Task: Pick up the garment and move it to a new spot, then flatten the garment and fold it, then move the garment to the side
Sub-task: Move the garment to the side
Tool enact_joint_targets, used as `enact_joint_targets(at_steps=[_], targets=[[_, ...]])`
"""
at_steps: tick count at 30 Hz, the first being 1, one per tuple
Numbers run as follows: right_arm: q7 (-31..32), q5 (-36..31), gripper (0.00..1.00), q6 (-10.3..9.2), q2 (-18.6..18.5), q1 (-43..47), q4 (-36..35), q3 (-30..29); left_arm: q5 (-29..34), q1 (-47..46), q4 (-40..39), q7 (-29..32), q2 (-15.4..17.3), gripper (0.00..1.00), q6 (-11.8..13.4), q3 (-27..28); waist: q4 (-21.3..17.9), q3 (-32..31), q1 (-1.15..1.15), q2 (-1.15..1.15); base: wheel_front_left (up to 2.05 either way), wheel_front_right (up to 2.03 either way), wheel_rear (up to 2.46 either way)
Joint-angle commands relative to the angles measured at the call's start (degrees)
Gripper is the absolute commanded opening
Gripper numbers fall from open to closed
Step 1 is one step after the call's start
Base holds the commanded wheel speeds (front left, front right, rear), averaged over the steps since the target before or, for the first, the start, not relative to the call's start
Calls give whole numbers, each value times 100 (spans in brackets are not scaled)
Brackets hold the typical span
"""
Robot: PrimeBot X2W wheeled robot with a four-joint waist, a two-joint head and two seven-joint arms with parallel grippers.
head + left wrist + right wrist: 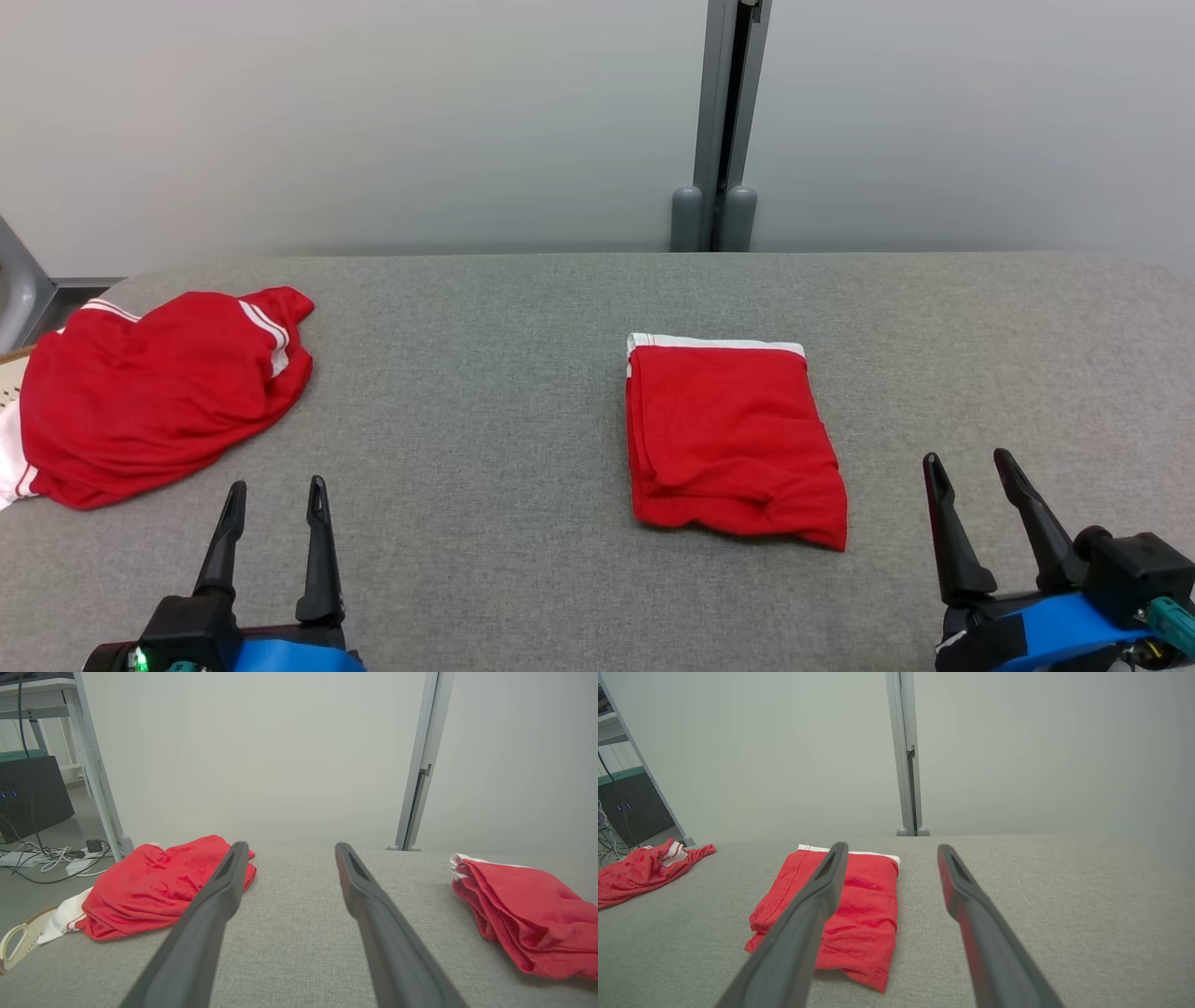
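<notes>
A red garment [733, 439] with a white band along its far edge lies folded into a neat rectangle right of the table's centre; it also shows as the folded garment [852, 914] and at the right edge [523, 910]. A second red garment [154, 392] with white stripes lies crumpled at the table's far left, the same heap [161, 886] in the left wrist view. My left gripper [275, 490] stands open near the front edge, holding nothing. My right gripper [971, 462] is open at the lower right, apart from the folded garment.
The grey padded table [485, 448] spans the view, with a pale wall and a grey vertical post [719, 131] behind it. Cables and a power strip [51, 856] lie on the floor beyond the table's left end, beside a metal frame leg [96, 765].
</notes>
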Motion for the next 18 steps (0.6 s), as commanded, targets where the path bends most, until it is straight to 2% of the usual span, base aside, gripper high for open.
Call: enact_joint_targets(at_steps=[1,9,18], targets=[[37,-33,100,1,17,106,-17,-15,-10,17,-30,17,35,100,12,3,5,5,0,0,0,0,0],[83,-38,100,1,17,-70,101,-77,-60,-30,-44,6,45,100,53,-31,26,73,0,0,0,0,0],[311,-276,100,1,-41,-1256,495,148,-112,-352,-57,-47,19,100,50,-115,126,487,0,0,0,0,0]])
